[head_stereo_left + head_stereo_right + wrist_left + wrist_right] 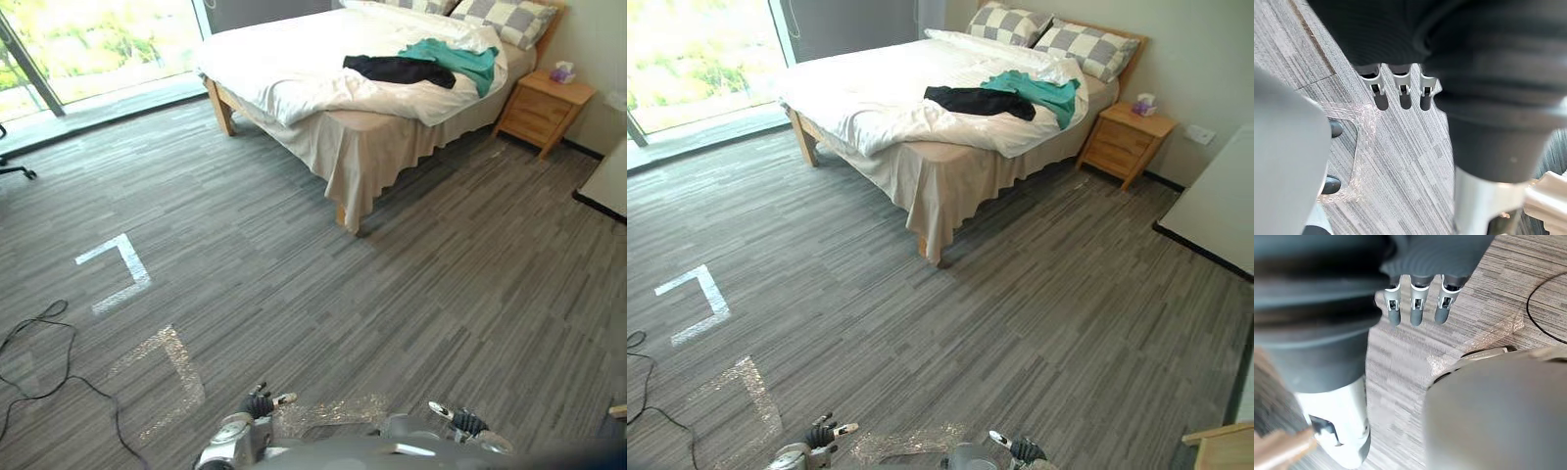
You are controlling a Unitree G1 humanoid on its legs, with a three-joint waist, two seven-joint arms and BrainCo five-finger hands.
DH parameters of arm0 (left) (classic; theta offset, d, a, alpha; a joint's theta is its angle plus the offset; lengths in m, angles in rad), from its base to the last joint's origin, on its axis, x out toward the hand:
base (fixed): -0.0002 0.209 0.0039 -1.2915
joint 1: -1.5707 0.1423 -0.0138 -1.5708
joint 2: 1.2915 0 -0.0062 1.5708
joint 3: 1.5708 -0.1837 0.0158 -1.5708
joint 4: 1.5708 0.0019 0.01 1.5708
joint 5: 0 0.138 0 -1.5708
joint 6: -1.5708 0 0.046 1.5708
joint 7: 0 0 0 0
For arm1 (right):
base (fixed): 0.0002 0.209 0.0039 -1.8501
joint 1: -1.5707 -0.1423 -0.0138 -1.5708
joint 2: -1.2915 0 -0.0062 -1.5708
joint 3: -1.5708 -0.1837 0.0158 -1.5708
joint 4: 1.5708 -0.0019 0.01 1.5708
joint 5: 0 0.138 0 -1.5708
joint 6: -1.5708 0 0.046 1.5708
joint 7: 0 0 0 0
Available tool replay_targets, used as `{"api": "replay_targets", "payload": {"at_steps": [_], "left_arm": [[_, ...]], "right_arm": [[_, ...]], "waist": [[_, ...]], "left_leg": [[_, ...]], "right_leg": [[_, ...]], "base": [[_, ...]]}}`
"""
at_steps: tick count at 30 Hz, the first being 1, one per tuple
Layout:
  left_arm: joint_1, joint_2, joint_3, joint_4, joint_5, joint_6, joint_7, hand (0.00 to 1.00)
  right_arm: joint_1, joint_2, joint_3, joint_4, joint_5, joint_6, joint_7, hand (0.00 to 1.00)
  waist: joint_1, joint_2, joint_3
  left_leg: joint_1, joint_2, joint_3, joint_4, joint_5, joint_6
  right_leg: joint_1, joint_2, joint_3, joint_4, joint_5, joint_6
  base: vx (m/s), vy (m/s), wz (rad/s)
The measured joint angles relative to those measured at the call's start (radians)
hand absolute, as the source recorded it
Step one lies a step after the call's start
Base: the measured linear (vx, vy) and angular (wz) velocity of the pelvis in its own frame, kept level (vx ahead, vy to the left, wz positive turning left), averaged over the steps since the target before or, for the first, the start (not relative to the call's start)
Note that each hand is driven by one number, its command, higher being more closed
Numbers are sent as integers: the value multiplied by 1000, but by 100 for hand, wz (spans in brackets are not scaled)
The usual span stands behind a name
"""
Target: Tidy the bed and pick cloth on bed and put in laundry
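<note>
Here's the job, up in the upper right of the frame: a crumpled black cloth [400, 70] lying on the rumpled white duvet [294, 59], and a teal-green cloth [456, 59] spread just behind it, the two touching by the look of it. Both sit toward the checked grey-and-white pillows [514, 18], on the side of the wooden-framed bed [218, 103] nearest the small wooden nightstand [544, 106] with its little tissue box [562, 71].

Down at the bottom edge, well apart from all that, the left hand [260, 401] and right hand [460, 421] hang over the grey striped carpet [392, 294], fingers [1400, 88] straight and apart, nothing in either.

Now the worries. Those cloths lie right on loose bedding, so I'd say a grab could pinch duvet along with fabric and haul it further askew. One cloth may drag the other off onto the floor. The beige sheet hangs over the near bed corner, and a close approach there could snag it. Reaching from the nightstand side risks knocking that tissue box.
</note>
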Motion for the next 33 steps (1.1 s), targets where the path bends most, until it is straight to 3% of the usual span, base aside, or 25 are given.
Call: {"api": "replay_targets", "payload": {"at_steps": [2, 5, 7, 9, 10, 11, 13, 16, 17, 18, 19, 20, 22, 24, 25, 26, 27, 28, 29, 30, 31, 32, 33], "left_arm": [[-19, -5, 1, 1, 5, 18, 1, 0], [-39, -20, 3, 11, 13, 35, 4, 0], [-43, -24, 23, 10, 21, 32, 13, 0], [-43, -17, 73, 10, 23, 29, 14, 0], [-43, -16, 92, 19, 29, 28, 16, 0], [-47, -22, 103, 28, 32, 24, 19, 0], [-40, -52, 121, 48, 62, 19, 21, 0], [-54, -73, 121, 44, 64, 11, 19, 0], [-54, -73, 122, 40, 61, 4, 21, 0], [-48, -79, 130, 27, 61, -10, 20, 0], [-45, -82, 135, 18, 59, -17, 20, 0], [-30, -86, 143, -21, 59, -25, 18, 0], [-20, -87, 149, -83, 59, -32, 13, 0], [-12, -99, 168, -122, 49, -33, 10, 0], [-13, -98, 169, -127, 41, -34, 9, 0], [-17, -97, 168, -129, 38, -34, 5, 0], [-12, -97, 165, -128, 38, -35, 2, 0], [-6, -100, 159, -127, 37, -36, -1, 0], [-5, -105, 158, -127, 21, -37, 0, 0], [-3, -105, 158, -128, 11, -38, 0, 0], [2, -101, 156, -116, 2, -39, 1, 0], [2, -95, 155, -106, 1, -42, 3, 0], [-6, -74, 143, -87, -2, -53, 16, 0]], "right_arm": [[-5, -2, -35, -1, 11, 14, 1, 0], [-6, -5, -79, -2, 46, 35, 1, 0], [-6, -8, -80, -3, 48, 42, 2, 0], [-4, -1, -82, -3, 46, 43, 2, 0], [3, 0, -83, -3, 45, 44, 3, 0], [5, -2, -86, -2, 43, 45, 4, 0], [11, -22, -97, -3, 42, 50, 13, 0], [-1, -22, -120, -2, 1, 39, 28, 0], [-2, -25, -119, -3, -25, 24, 40, 0], [-8, -30, -111, -3, -56, 3, 47, 0], [-10, -34, -104, -2, -75, -6, 50, 0], [-18, -39, -74, 0, -105, -16, 60, 0], [-33, -48, -33, 3, -116, -20, 73, 0], [-86, -48, -31, 22, -116, -26, 83, 0], [-97, -41, -32, 19, -116, -27, 90, 0], [-110, -27, -31, 17, -119, -28, 108, 0], [-111, -21, -26, 9, -129, -32, 119, 0], [-93, -16, -7, -14, -136, -41, 128, 0], [-72, -10, 2, -29, -136, -48, 137, 0], [-63, -6, 7, -40, -141, -52, 141, 0], [-41, -4, 10, -39, -154, -59, 145, 0], [-33, -2, 10, -36, -155, -59, 144, 0], [-25, 19, 12, -32, -156, -60, 135, 0]], "waist": [[-15, 14, 21], [-25, 49, 52], [-25, 51, 65], [-16, 22, 78], [-18, 12, 79], [-19, 20, 82], [-48, 88, 46], [-56, 100, 55], [-66, 111, 54], [-69, 127, 59], [-67, 128, 62], [-58, 119, 67], [-26, 104, 69], [31, 101, 80], [40, 98, 83], [44, 91, 86], [40, 91, 85], [32, 102, 78], [33, 109, 74], [36, 111, 73], [41, 104, 57], [41, 96, 40], [41, 58, 19]], "left_leg": [[13, 13, -3, -4, -8, 12], [17, 88, 14, 17, -37, -19], [22, 158, 38, 15, -60, -57], [58, 180, 58, 15, -90, -104], [88, 193, 66, 18, -112, -129], [112, 210, 71, 19, -133, -130], [130, 293, 75, 43, -174, -50], [59, 337, 36, 312, -77, -81], [4, 363, 8, 496, -17, -102], [-63, 386, -7, 711, -23, -129], [-96, 391, -7, 807, -38, -139], [-164, 372, 1, 954, -71, -140], [-288, 296, 1, 1026, -110, -120], [-426, 195, 6, 902, -160, -75], [-448, 172, 9, 825, -161, -71], [-463, 131, 27, 635, -140, -65], [-469, 107, 50, 468, -78, -53], [-470, 87, 83, 269, 24, -43], [-474, 90, 118, 156, 78, -36], [-480, 94, 145, 117, 91, -26], [-506, 104, 189, 152, 200, 64], [-506, 93, 208, 164, 237, 92], [-511, 56, 224, 168, 235, 131]], "right_leg": [[-13, -1, -29, 35, -7, 7], [-115, -2, -52, 48, -26, 21], [-209, -33, -49, -70, 80, 46], [-241, -92, -49, -146, 158, 67], [-245, -133, -49, -144, 174, 67], [-255, -140, -80, -98, 224, 46], [-317, -73, -118, 67, 91, -25], [-285, -13, -119, 94, 5, -75], [-224, 31, -116, 56, -20, -86], [-133, 89, -109, -27, -19, -94], [-82, 113, -99, -73, -13, -104], [13, 148, -74, -165, 3, -128], [119, 173, -15, -268, 23, -159], [210, 167, 79, -312, 34, -148], [232, 158, 100, -319, 32, -135], [279, 129, 122, -328, 15, -103], [316, 107, 125, -347, 0, -77], [377, 94, 129, -382, -19, -46], [424, 86, 129, -412, -38, -31], [457, 82, 130, -427, -56, -28], [517, 70, 131, -444, -93, -5], [528, 59, 122, -440, -96, 2], [518, 22, 98, -413, -80, 19]], "base": [[32, -93, -17], [41, -128, -14], [188, -214, -18], [340, -341, -26], [539, -507, -28], [484, -453, -18], [506, -401, -16], [691, -450, -33], [612, -319, -26], [612, -319, -26], [587, -228, -29], [560, -188, -46], [579, -168, -81], [509, -47, -148], [540, 28, -135], [437, 46, -90], [650, 139, -79], [537, 158, -44], [539, 198, -36], [607, 289, -23], [643, 297, -6], [809, 327, 23], [692, 246, 36]]}}
